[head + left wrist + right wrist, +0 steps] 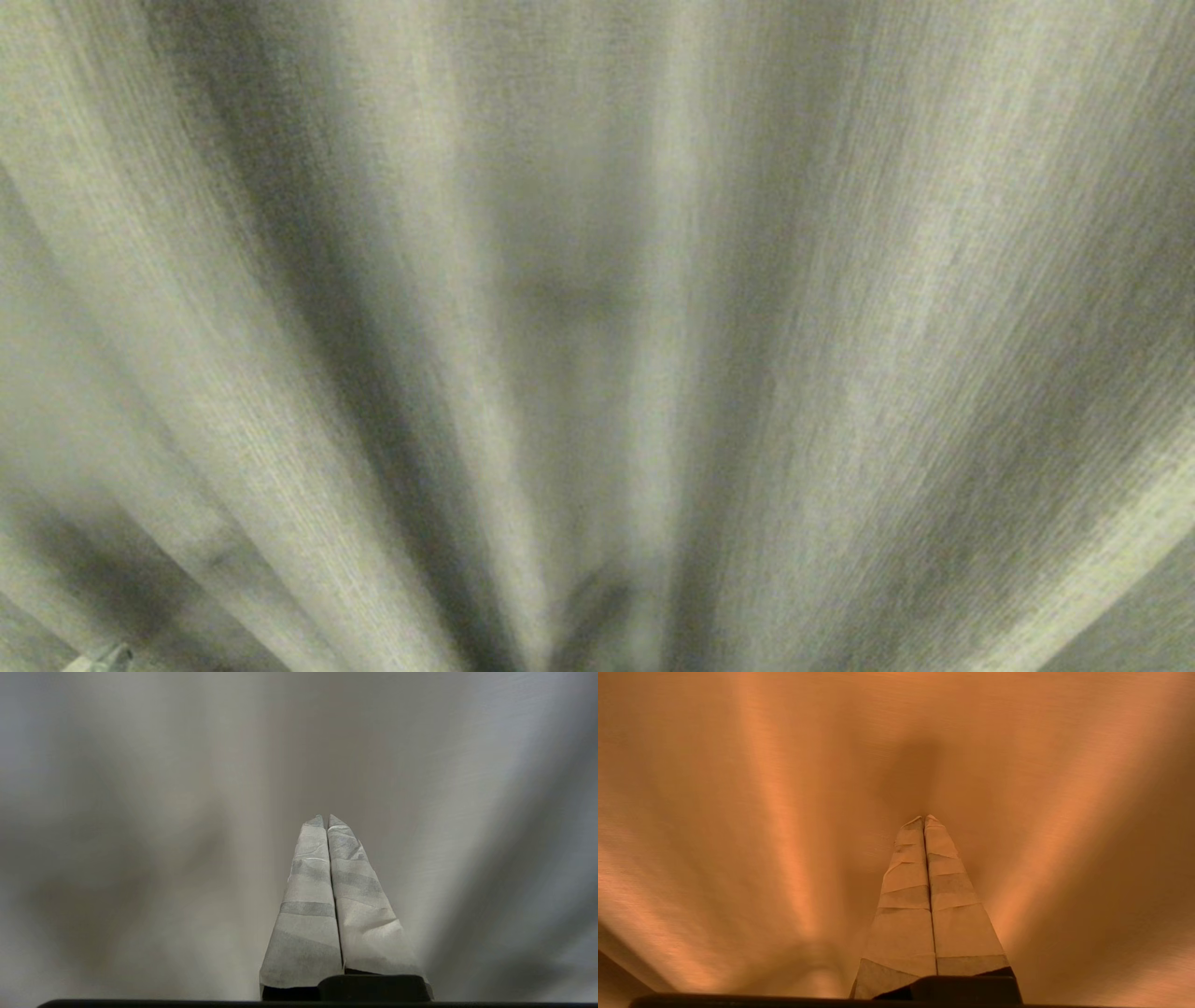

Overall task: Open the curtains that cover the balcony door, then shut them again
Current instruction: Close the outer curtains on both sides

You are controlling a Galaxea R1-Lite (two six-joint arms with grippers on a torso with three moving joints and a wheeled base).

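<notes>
Right in front of the robot hang the curtains [597, 280], filling every view. Left gripper [325, 817] and right gripper [923, 817] are both pinched closed on nothing. Next, one likely must grab a fold and pull sideways.

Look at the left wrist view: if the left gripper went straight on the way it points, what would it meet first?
Most likely the curtain. The left gripper, fingers shut and empty, points at cloth that fills the whole view ahead. How far off the cloth hangs cannot be judged.
</notes>
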